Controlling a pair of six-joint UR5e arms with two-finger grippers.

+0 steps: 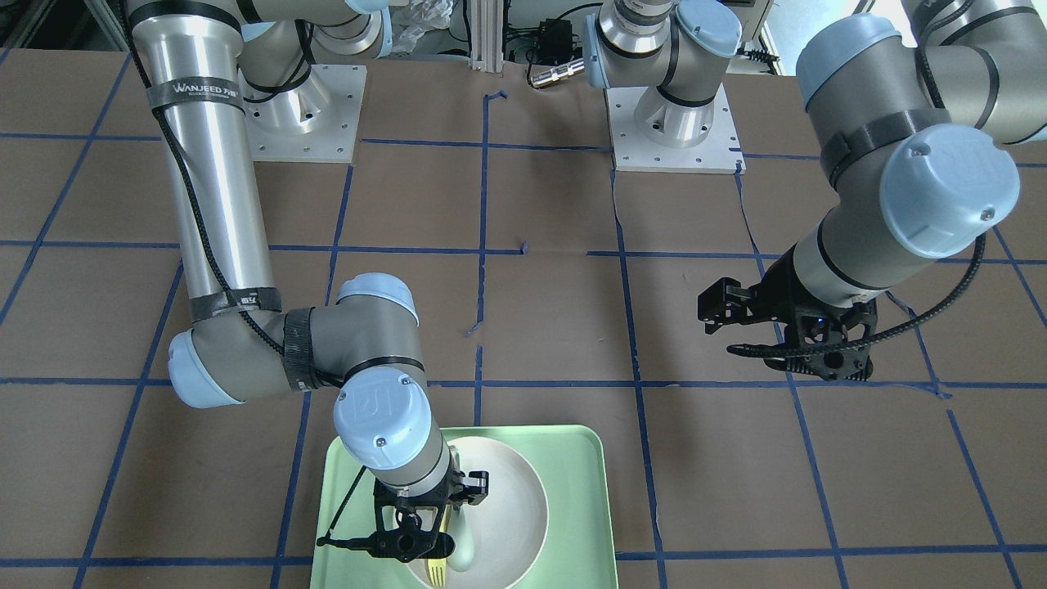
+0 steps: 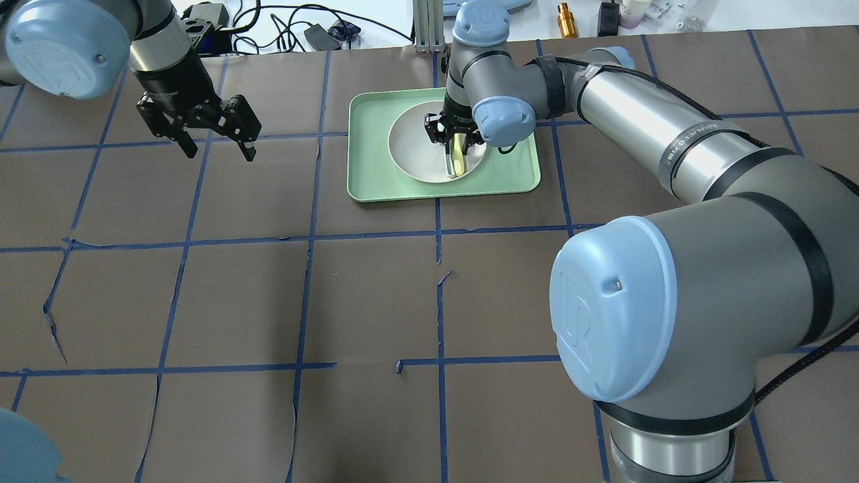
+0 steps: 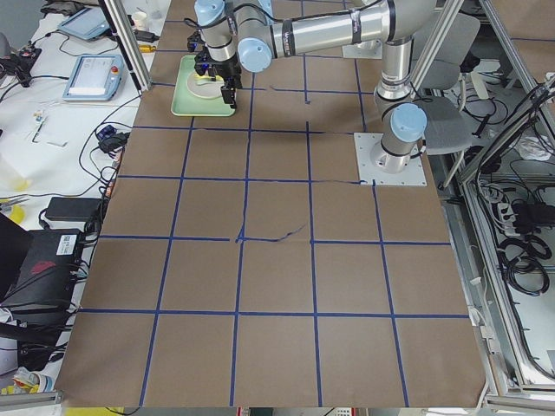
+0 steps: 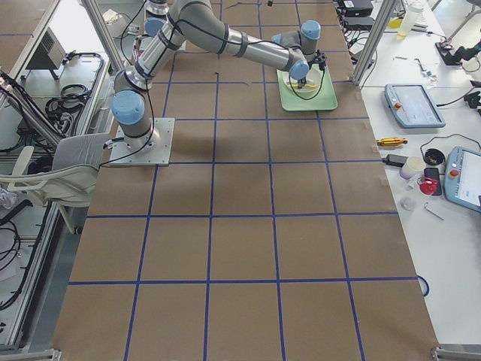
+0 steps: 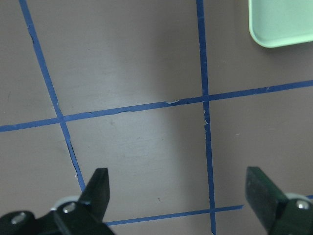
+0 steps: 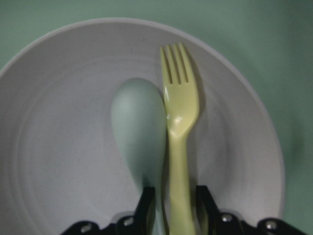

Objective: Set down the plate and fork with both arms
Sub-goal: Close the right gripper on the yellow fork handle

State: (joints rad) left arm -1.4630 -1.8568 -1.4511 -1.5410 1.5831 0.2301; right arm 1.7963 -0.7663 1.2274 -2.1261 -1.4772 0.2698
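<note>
— Where is the fork (image 6: 181,117) at this moment?

— It is inside the plate (image 6: 63,147), side by side with a grey-green spoon (image 6: 139,122). The two touch along their necks. In the right wrist camera the tines point to the far rim of the plate.

— And the plate itself?

— It sits about in the middle of a light-green tray (image 2: 369,154). The tray lies on the brown table (image 2: 268,302), on the side far from the robot's bases.

— What about the right gripper (image 6: 175,208)?

— It hangs over the plate and points down. Its jaws are part open around the two handles. One jaw is against the spoon and the other is a little off the fork, and the handles do not quite fill the space between them. So it is not yet clamped on the fork or the spoon beside it.

— Does the fork rest on the plate, or is it lifted?

— It rests on the plate.

— And the left gripper (image 5: 178,182)?

— It hovers over the bare table, where blue tape lines (image 5: 203,122) cross, well apart from the tray. Only one corner of the tray shows in its wrist camera, at the top right. Its jaws are far apart.
</note>
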